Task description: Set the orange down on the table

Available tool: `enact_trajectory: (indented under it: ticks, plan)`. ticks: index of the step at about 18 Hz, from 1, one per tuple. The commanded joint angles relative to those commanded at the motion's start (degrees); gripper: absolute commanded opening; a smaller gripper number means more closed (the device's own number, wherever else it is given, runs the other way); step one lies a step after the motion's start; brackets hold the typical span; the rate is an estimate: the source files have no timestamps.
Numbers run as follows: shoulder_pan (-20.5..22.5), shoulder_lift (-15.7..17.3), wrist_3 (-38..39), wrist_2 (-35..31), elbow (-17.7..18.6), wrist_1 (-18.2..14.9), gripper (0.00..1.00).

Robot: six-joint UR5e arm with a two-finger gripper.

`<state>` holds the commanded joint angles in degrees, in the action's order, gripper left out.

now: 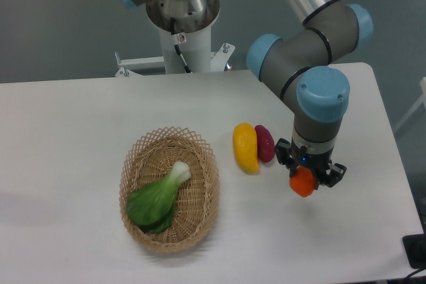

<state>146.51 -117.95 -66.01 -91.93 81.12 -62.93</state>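
Grey floor fills the background behind the white table (80, 118), whose rounded far-right corner shows beside the arm's pedestal. From the fixed camera, the arm reaches down over the right part of the tabletop, and its gripper (304, 181) points straight down with its dark fingers (283, 157) pressed against the sides of the orange (303, 183), pinching it between them. The fruit sticks out below the fingers; whether its underside touches the table or hangs above it is hard to judge from this angle. It looks roundish and slightly blocky, with no clear long axis. Just left of the gripper lie a yellow oblong fruit (245, 147) and a magenta oblong fruit (265, 143), side by side and touching. Farther left sits a wicker basket (133, 164) holding a green leafy vegetable (158, 197).
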Motion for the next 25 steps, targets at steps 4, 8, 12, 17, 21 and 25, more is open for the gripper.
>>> enact_trajectory:
  ticks: [4,8,12,17,21,25]
  plan:
    - [0.0,0.0,0.1,0.0,0.0,0.1,0.43]
    - [0.0,-0.1,-0.1,0.0,-0.1,-0.2,0.44]
    - [-0.1,-0.2,0.3,-1.0,0.2,-0.4,0.44]
    - [-0.1,0.8,0.4,-1.1,4.1,0.4,0.44]
    - [-0.3,1.1,0.6,-1.1,6.8,2.4,0.44]
    - [-0.4,1.1,0.8,-3.2,11.4,11.1,0.43]
